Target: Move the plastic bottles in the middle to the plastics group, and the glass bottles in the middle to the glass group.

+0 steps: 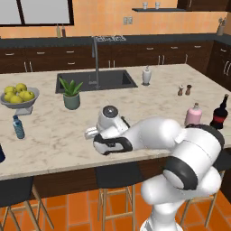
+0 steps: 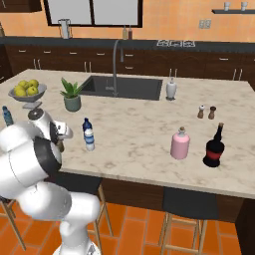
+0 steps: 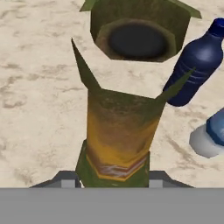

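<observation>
Now the gripper [image 3: 109,183] stands over the olive bottle [image 3: 120,127] on the counter's [image 1: 149,97] near edge, one finger tip [image 3: 65,180] on each side of its yellow-labelled body. Jaws are part closed against it, so it looks gripped. Beside it, to one side, lie the navy bottle [image 3: 194,65] and the clear bottle [image 2: 88,134]. Far to the right, the pink bottle [image 2: 180,143] and the dark bottle [image 2: 214,147] stand together.

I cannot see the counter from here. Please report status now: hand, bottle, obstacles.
Hand closed on olive-brown glass bottle, low on its label. Navy plastic bottle and white-capped clear bottle stand close beside. Glass group, pink bottle and dark bottle, far across counter.
</observation>
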You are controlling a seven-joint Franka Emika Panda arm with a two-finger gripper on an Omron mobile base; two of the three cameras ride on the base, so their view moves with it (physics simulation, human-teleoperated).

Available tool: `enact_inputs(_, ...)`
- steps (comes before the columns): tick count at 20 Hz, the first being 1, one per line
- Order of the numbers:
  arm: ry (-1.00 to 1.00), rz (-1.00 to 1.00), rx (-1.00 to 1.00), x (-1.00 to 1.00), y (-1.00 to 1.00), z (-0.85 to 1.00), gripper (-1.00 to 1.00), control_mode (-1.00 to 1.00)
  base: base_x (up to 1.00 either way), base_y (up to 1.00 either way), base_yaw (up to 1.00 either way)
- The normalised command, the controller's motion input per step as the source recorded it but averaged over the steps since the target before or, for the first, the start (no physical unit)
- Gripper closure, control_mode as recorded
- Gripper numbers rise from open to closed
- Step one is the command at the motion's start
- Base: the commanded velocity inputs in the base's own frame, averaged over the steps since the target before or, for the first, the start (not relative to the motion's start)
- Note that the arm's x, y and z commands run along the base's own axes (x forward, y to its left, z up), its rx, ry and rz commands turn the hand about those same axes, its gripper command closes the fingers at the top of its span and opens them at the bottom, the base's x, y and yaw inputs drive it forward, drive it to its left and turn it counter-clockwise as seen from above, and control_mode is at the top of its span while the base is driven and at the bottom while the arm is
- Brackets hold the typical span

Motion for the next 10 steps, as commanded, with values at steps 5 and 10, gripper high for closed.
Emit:
enact_inputs(5, -0.02, -0.08, 0.00, -0.93, -0.54, 0.91, 1.00, -1.00, 0.00, 0.00, 0.00)
enact_inputs(10, -0.01, -0.12, 0.01, -0.75, -0.66, 0.96, 1.00, -1.00, 0.00, 0.00, 0.00)
